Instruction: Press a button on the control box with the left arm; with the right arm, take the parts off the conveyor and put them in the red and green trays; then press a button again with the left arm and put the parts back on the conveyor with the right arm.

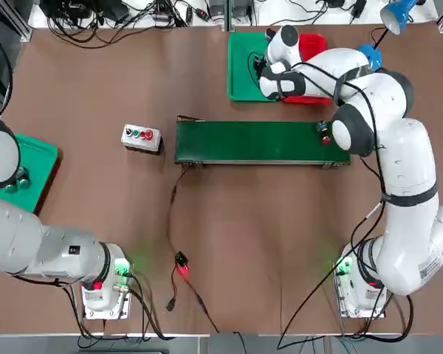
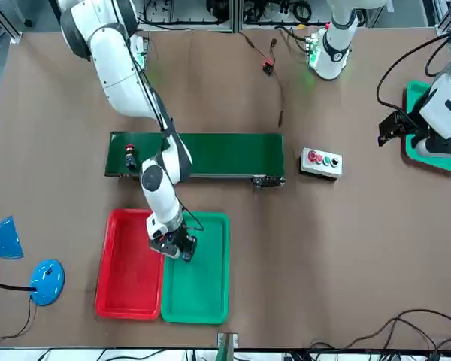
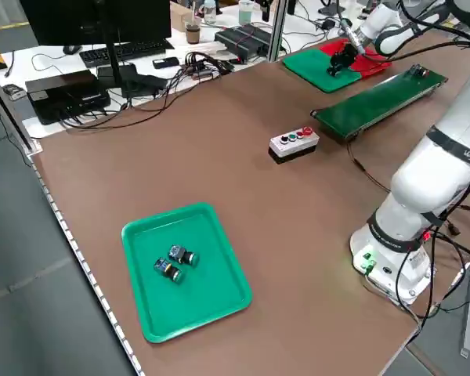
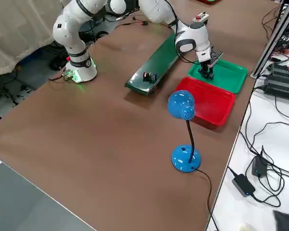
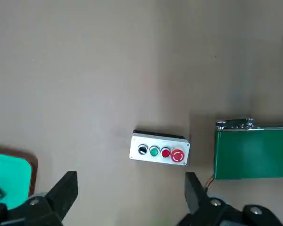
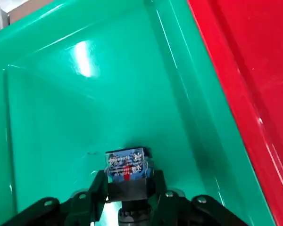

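**Right pincer closed around a part over the green tray**

Top view: the right pincer (image 1: 264,76) is seen reaching across the conveyor (image 1: 262,141) to the green tray (image 1: 244,70), which lies touching the red tray (image 1: 315,46). One part (image 1: 324,133) is left on the belt near its right end. The control box (image 1: 141,138) is placed on the worktop (image 1: 229,221) just beside the belt's other end. A second green tray (image 1: 37,173) is seen at the left edge, partly covered by the left arm.

Front view: the right pincer is lowered into the green tray close to the wall it shares with the red tray. The left pincer (image 2: 395,128) is held well away from the control box.

Left wrist view: the left pincer's fingers (image 5: 66,190) are spread wide with nothing between them, above the control box.

Right wrist view: a blue-topped part (image 6: 127,168) is gripped between the right pincer's fingers (image 6: 96,190), just over the green tray's floor; whether it touches the floor cannot be told.
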Controlling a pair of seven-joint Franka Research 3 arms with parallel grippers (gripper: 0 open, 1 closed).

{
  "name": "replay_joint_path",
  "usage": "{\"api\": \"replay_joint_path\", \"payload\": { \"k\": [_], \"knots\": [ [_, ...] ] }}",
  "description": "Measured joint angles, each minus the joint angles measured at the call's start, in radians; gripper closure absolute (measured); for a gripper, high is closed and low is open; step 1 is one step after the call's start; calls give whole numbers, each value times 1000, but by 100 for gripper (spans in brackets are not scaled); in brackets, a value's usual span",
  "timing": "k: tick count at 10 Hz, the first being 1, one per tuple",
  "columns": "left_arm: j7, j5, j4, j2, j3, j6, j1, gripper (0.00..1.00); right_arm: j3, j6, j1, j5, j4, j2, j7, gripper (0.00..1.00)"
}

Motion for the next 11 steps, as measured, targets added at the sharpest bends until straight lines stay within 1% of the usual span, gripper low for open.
{"api": "replay_joint_path", "payload": {
  "k": [2,3,4,6,7,9,11],
  "knots": [
    [0,0,0,0,1,0,0,0,-28,-1,24,-1,0,0,0,57],
    [0,0,0,0,1,0,0,0,-33,-4,27,-1,1,0,0,57],
    [0,0,0,0,1,0,0,0,-36,-35,28,-1,7,-1,0,57],
    [0,0,0,0,1,0,0,0,-40,-141,28,-2,31,-20,-1,57],
    [0,0,0,0,1,0,0,0,-40,-203,31,-2,40,-46,-1,57],
    [0,0,0,0,1,0,0,0,-39,-354,45,-2,47,-127,-1,57],
    [0,0,0,1,0,0,0,0,-38,-539,75,-2,42,-221,0,57]
  ]
}}
